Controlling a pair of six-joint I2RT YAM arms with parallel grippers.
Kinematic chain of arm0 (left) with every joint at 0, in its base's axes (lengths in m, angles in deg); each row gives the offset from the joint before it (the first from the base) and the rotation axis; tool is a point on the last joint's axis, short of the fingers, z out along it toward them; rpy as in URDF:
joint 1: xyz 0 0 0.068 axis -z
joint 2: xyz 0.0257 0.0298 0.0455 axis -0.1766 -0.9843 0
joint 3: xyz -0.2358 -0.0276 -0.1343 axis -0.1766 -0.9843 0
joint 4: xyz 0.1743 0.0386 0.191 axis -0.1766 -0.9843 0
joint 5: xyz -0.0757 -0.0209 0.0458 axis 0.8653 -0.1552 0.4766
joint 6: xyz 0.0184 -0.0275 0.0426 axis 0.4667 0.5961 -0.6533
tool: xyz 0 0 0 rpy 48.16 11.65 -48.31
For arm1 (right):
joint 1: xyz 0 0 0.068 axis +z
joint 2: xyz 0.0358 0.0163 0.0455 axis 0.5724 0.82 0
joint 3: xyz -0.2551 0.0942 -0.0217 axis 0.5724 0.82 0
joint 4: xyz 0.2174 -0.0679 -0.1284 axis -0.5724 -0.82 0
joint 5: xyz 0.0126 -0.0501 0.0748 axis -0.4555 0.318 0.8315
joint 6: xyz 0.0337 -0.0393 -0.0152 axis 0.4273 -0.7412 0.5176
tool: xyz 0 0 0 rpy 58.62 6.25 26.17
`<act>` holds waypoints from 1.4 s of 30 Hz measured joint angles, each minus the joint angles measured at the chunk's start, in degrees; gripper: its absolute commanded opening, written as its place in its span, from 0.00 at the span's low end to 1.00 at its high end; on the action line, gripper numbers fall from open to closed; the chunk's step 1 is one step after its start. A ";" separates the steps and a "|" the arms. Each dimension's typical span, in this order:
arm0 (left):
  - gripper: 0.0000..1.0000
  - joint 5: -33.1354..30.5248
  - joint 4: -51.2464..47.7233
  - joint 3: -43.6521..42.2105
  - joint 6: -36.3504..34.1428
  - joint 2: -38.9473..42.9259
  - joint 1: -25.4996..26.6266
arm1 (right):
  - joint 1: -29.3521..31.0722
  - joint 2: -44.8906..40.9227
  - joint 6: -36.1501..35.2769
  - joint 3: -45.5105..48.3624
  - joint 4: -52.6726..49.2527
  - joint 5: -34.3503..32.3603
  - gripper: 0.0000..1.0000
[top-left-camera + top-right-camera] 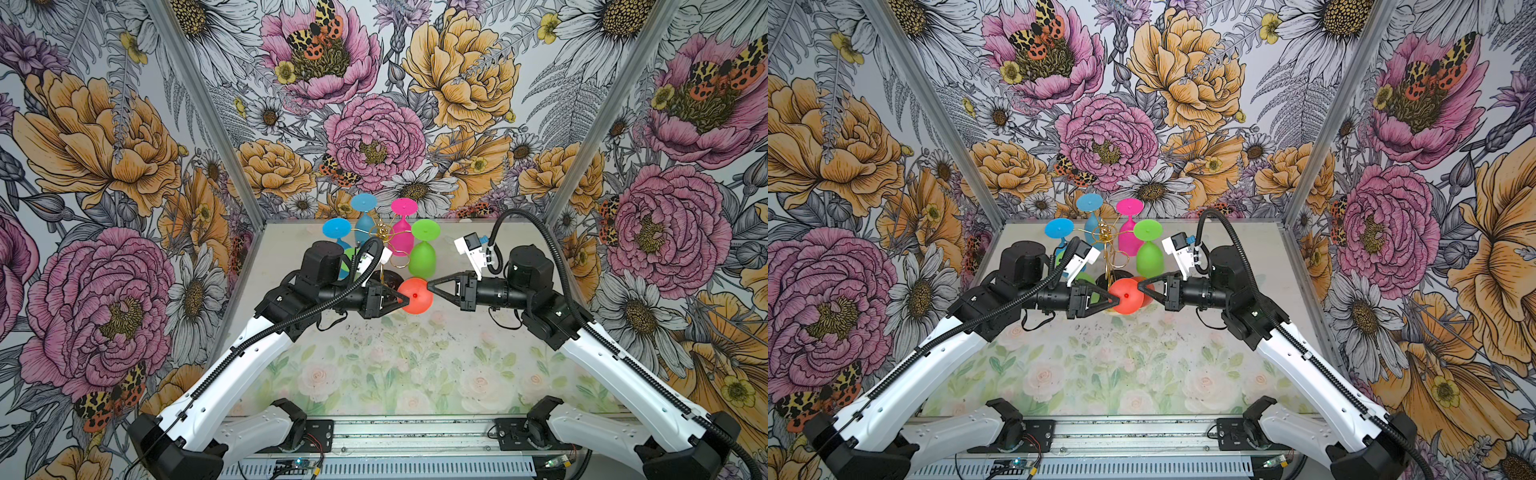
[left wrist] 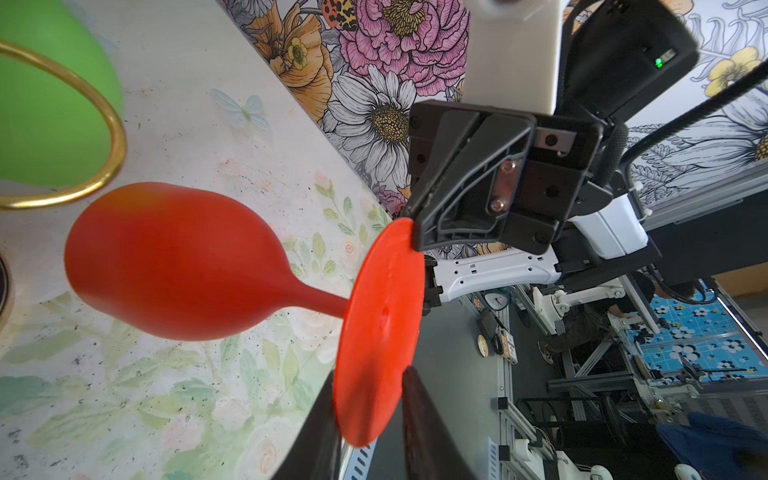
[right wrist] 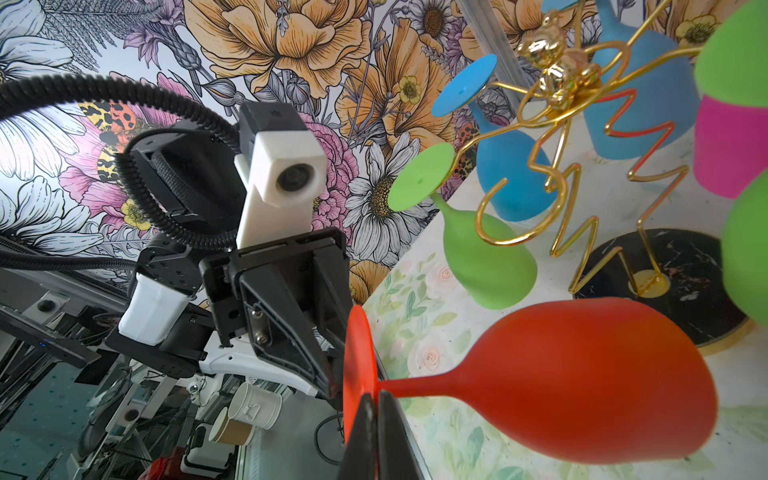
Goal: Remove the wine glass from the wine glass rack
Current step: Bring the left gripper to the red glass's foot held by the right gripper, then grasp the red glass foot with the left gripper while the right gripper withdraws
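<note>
One matte red wine glass [image 3: 552, 384] — bulbous bowl, flat round foot.

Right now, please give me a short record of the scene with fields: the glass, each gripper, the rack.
red wine glass: foot up, stem free of the wire, in front of the wine glass rack
right gripper: shut on the foot's rim
left gripper: jaws around the opposite rim; grip not clear
hanging on rack: blue glass, second blue glass, pink glass, green glass, second green glass
</note>
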 measured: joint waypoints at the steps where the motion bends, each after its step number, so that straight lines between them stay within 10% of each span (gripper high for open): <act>1: 0.16 0.09 0.00 0.00 0.04 0.00 0.00 | 0.00 -0.17 0.00 0.00 0.00 -0.13 0.00; 12: 0.02 0.50 -0.22 0.00 0.59 -0.11 0.33 | -0.13 -1.62 0.04 2.36 0.33 -0.59 0.01; 26: 0.00 -0.55 0.00 -0.17 -1.51 -1.14 4.15 | -7.91 -8.83 4.00 7.98 -2.29 -2.14 0.45; 42: 0.00 -19.10 0.09 -5.07 -14.43 1.51 19.91 | -13.25 2.19 -6.01 -7.26 -36.41 -22.01 0.61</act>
